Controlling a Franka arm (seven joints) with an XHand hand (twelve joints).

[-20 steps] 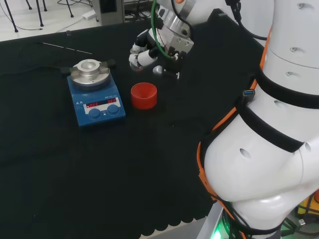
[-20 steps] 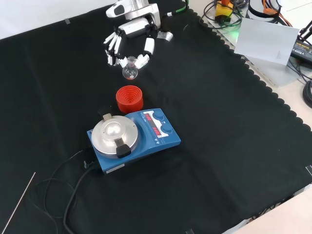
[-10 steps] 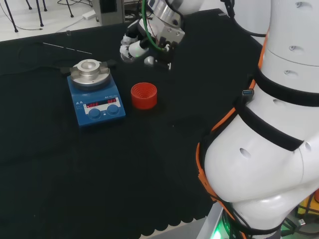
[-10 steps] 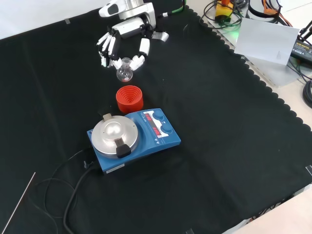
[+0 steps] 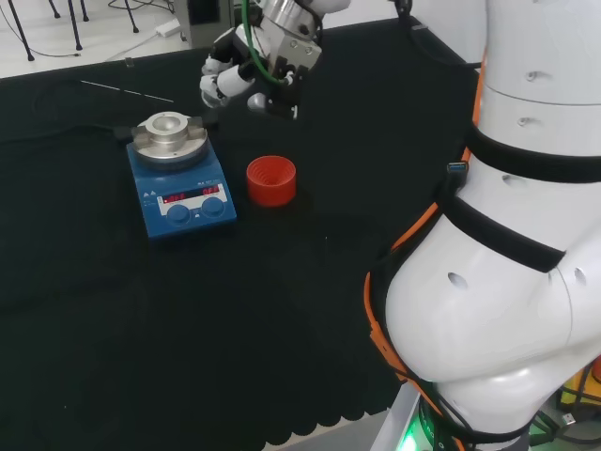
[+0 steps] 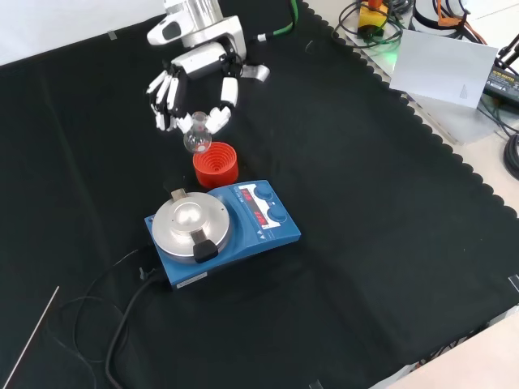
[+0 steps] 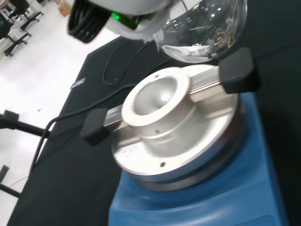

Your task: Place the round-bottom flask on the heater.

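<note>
— Over at the far side of the bench, what's the hand got?

— The round-bottom flask. Its fingers are curled in around the neck, pinching it, with the clear bulb hanging below, up off the cloth.

— Where is it next to the heater?

— Seen from the front, the bulb hangs just above the far rim of the red ribbed stand, and the heater sits nearer than that stand. From behind the arm, the hand is up and to the right of the heater's metal bowl. From the wrist, the flask hangs well clear of the bowl, not touching it.

— And the stand?

— On the cloth, just beside the heater.
</note>
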